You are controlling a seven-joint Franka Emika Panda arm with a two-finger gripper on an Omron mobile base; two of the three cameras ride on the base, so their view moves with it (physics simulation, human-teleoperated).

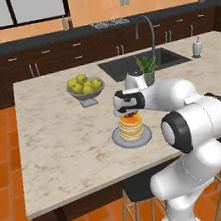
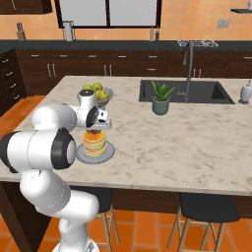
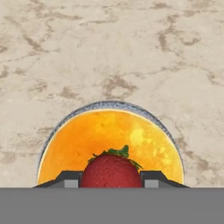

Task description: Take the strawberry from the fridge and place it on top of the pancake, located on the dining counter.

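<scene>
1. Hand (image 3: pixel 111 177) pinches the strawberry (image 3: pixel 111 170) between its two fingertips.
2. Strawberry sits directly above the pancake (image 1: pixel 130 126) stack.
3. Pancake on grey plate (image 1: pixel 118 139), on the worktop (image 1: pixel 56 141) near the apple bowl (image 1: pixel 85 88).

We can read no text, label, brand, number or sign on anything in these views.

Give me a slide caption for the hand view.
Fingers hold the strawberry over the pancake on its plate.
</scene>
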